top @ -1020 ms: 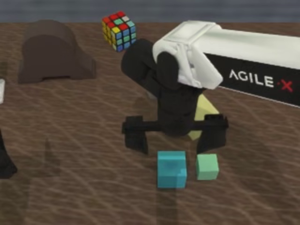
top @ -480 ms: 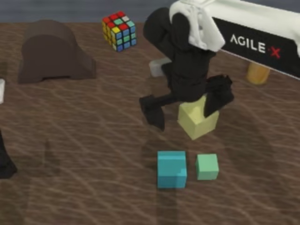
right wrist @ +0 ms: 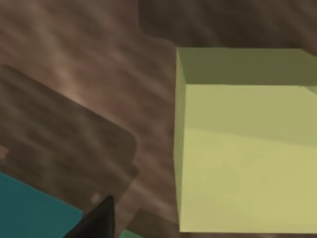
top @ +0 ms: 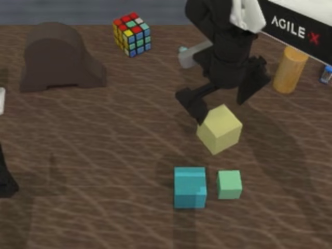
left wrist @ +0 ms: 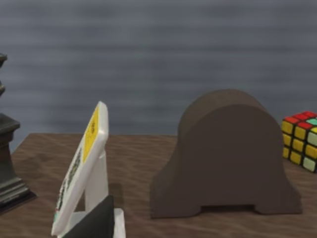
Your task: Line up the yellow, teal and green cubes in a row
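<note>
My right gripper [top: 224, 98] hangs spread and empty just beyond the skewed yellow cube [top: 219, 128]; closing off-square risks twisting it into the teal cube [top: 190, 187] and green cube [top: 229, 184].

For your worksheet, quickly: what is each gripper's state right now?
Right gripper: open, holding nothing, above the yellow cube.
Left gripper: only partly in view.
</note>
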